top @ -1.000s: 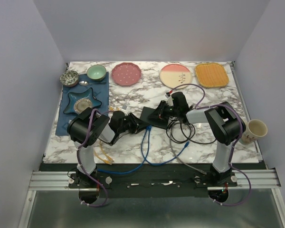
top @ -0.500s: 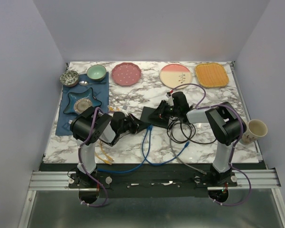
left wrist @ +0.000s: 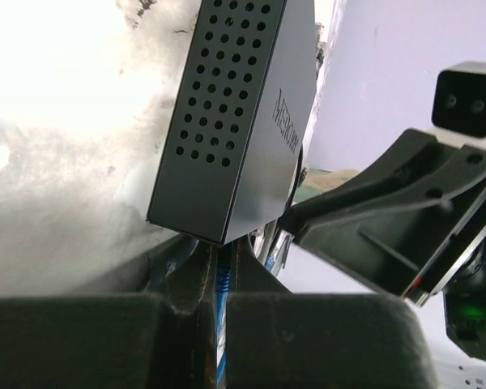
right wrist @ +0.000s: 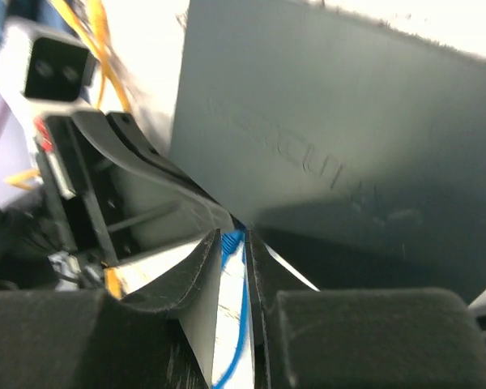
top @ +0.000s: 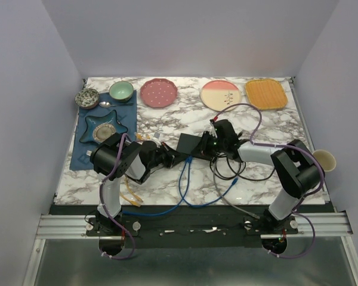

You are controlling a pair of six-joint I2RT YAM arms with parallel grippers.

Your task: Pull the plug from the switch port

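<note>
Left claw (left wrist: 217, 261) pinches the plug (left wrist: 221, 285), likely rigid, best held by its body, at the switch's (left wrist: 235, 121) corner; right claw's (right wrist: 232, 241) hold unclear.

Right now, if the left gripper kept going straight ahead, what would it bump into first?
Most likely the switch: its near corner sits just past the left gripper, which seems to pinch the blue cable. Depth is unclear.

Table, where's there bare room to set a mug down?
Free marble: between the pink plate and the switch; at back right, between the orange plate and the cup. Crowded: around the switch, where cables tangle toward the near edge, and the mat at left.
</note>
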